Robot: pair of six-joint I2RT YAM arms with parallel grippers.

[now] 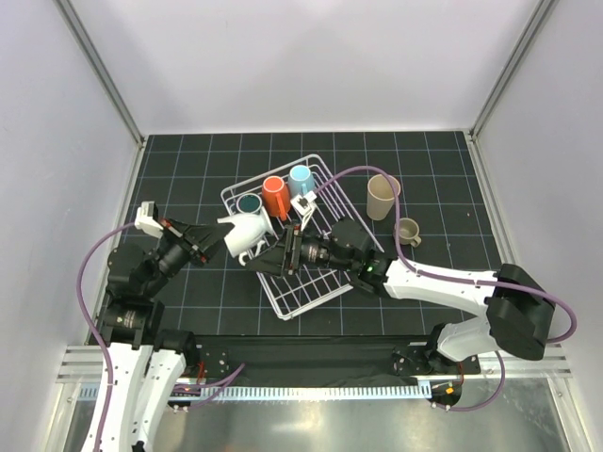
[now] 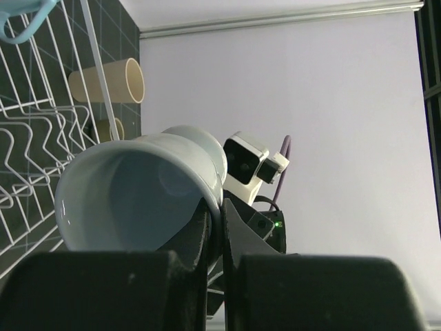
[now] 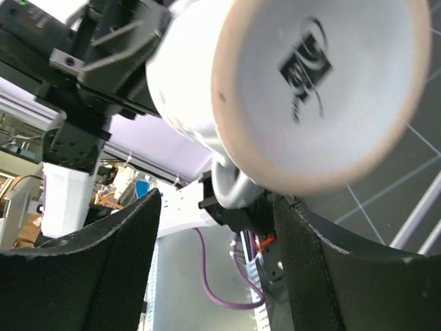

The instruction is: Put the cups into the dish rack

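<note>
**Handover pose at the left edge of the dish rack.**

- **Left arm.** The left gripper, on the rack's left side, is clenched on the rim of a white mug. Its wrist view shows one finger inside the mouth and the other outside, pinching the wall.
- **Mug.** The mug is held in the air on its side, above the rack's left edge. Its mouth faces the left arm and its base faces the right gripper, apparently so that the free end is offered to the other arm.
- **Right arm.** The right gripper extends across the rack from its right side, with jaws spread and grasping nothing. In its wrist view the mug's base fills the frame above the two fingers. The handle hangs in the gap between them, and no contact is evident.
- **Reason for the pose.** A rim pinch suits carrying but hardly a tidy set-down, which is probably why a second grip is sought.
- **Cups in the rack.** Farther back, in the rack's far-left corner, stand a dark teal cup, an orange cup and a light blue cup.
- **Cups outside the rack.** To the right of the rack, on the dark gridded mat, stand a small olive cup and, beyond it, a tall beige tumbler. Neither is yet loaded.
</note>
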